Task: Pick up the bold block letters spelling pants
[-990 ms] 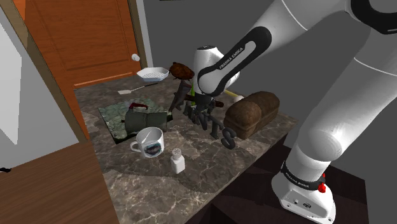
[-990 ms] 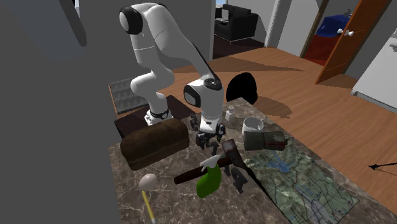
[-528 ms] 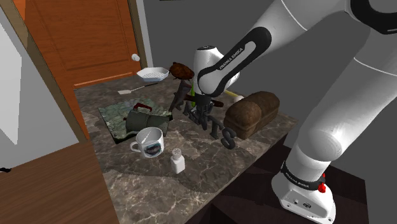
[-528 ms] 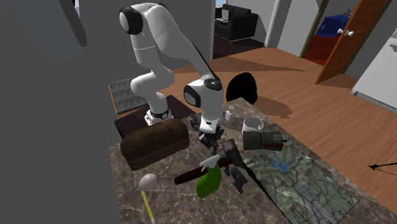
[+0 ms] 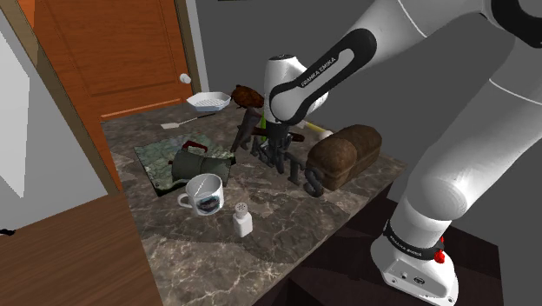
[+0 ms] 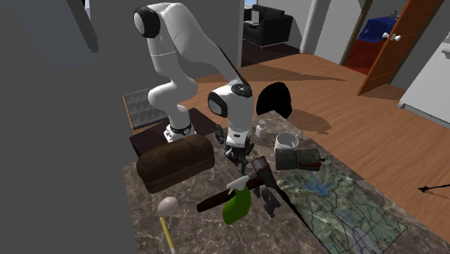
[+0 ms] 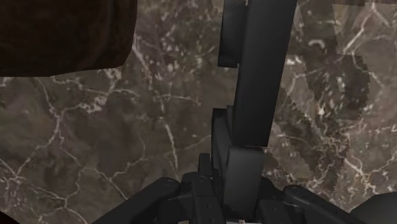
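The dark grey block letters spelling PANTS (image 5: pixel 300 169) run in a row across the marble tabletop (image 5: pixel 261 252), between a loaf of bread and a mug. My black gripper (image 5: pixel 276 148) comes down on the row's middle and is shut on it. The row hangs tilted, a little off the stone. In the wrist view the letters (image 7: pixel 254 83) stretch away from the gripper (image 7: pixel 235 188), clasped between the fingers (image 7: pixel 181 191). In the second exterior view the gripper (image 6: pixel 240 151) hangs beside the loaf.
A brown bread loaf (image 5: pixel 345 155) lies close behind the letters. A white mug (image 5: pixel 205 193), a salt shaker (image 5: pixel 243 219), a dark green pot (image 5: pixel 195 161) on a map-like mat (image 5: pixel 156 165) and a white bowl (image 5: pixel 208 103) stand around. A hammer (image 6: pixel 231 189) and green bottle (image 6: pixel 236 206) lie nearby.
The fingers went from open to shut on the letters. The hand has then risen a little, lifting the row with it.
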Available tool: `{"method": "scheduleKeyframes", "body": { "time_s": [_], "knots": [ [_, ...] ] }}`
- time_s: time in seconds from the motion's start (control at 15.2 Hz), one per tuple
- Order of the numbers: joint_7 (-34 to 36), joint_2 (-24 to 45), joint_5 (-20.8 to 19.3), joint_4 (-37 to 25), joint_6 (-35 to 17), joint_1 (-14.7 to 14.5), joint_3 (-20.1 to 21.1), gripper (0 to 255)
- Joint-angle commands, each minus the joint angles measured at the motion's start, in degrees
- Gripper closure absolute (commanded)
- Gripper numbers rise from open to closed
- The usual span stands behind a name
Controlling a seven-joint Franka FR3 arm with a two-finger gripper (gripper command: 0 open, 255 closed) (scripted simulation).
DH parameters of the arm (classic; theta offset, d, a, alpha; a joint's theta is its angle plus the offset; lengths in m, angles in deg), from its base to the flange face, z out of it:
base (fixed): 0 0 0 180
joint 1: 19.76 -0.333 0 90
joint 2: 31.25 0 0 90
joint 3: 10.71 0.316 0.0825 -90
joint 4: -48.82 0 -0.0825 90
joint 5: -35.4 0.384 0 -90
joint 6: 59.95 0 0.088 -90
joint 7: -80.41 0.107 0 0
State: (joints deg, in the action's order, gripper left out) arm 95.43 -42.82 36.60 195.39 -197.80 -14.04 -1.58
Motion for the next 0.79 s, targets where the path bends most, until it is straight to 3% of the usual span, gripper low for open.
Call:
{"method": "scheduleKeyframes", "body": {
  "time_s": [0.0,0.73],
  "knots": [
    [-0.2,-1.3,0.2,-0.7,1.9,-0.1,-0.1,255],
    [-0.7,-5.7,0.8,-4.3,9.8,-0.3,-0.5,255]
  ]
}}
